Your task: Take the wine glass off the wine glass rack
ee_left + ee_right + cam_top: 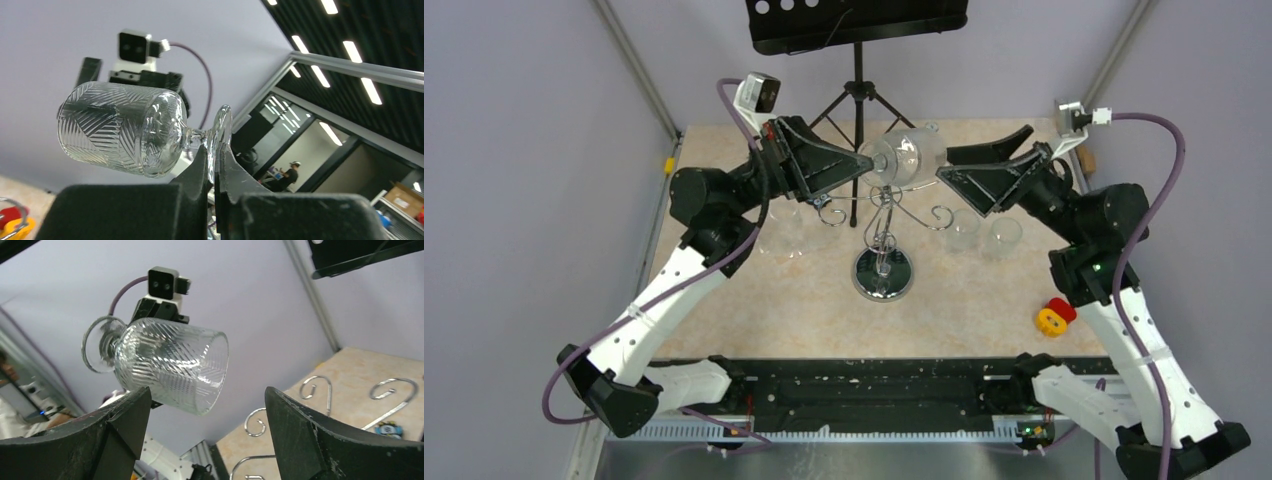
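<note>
The wine glass [911,155] is clear with a cut pattern and lies sideways in the air above the wine glass rack [883,272], clear of its hooks. My left gripper [871,164] is shut on the round foot of the glass [120,130], with the fingers [196,167] pinching the foot's edge and the bowl pointing right. My right gripper [969,160] is open and empty just right of the bowl's mouth, not touching it. In the right wrist view the glass [170,365] sits above the gap of my open right gripper [205,397]. The rack's curled hooks [320,387] show below.
Other clear glasses sit around the rack, two at the left [782,228] and two at the right [962,228] [1003,236]. A black tripod music stand [856,25] stands behind. A red and yellow toy [1054,317] lies at the near right.
</note>
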Robot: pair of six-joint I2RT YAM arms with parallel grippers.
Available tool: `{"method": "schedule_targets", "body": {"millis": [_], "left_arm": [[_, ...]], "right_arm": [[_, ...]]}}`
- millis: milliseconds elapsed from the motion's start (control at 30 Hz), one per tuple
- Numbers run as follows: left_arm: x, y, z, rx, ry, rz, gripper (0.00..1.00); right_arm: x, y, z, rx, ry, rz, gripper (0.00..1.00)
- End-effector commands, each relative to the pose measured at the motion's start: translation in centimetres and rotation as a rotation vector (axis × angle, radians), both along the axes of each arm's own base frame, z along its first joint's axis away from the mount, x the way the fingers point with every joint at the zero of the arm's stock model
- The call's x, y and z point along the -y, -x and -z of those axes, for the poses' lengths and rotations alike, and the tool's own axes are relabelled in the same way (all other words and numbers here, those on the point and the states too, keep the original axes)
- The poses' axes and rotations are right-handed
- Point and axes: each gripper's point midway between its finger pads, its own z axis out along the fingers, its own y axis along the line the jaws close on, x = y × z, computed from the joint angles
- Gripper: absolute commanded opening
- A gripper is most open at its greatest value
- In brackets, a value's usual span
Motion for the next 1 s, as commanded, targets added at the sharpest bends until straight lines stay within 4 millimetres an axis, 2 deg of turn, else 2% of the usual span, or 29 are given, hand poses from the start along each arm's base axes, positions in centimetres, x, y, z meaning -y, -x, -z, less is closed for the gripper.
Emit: {"method": "schedule_targets", "body": {"millis": [0,300,433,633,833,967], "left_arm": [[-3.7,4.8,-4.7,0.118,0.193,0.089,0.0],[-4.3,5.6,-5.1,0.117,0.216,0.116,0.0],[-4.3,5.7,-5.2,0.116,0.221,0.134,0.0],[-4.0,5.4,-4.9,0.104,0.218,0.141,0.0],[-4.0,5.4,-4.9,0.111,0.213,0.137,0.0],[-3.8,5.4,-4.8,0.101,0.21,0.148,0.0]], "right_arm": [[-0.4,5.8,-4.0,0.238,-0.098,-0.227,0.83],[0.1,11.0,-5.0,0.431,-0.149,-0.449,0.59],[-0.1,11.1,-5.2,0.449,-0.143,-0.463,0.56],[-0.8,10.1,-5.1,0.435,-0.132,-0.482,0.56],[-1.1,9.4,-4.9,0.428,-0.139,-0.472,0.69],[-1.4,9.7,-5.2,0.456,-0.132,-0.483,0.69]]}}
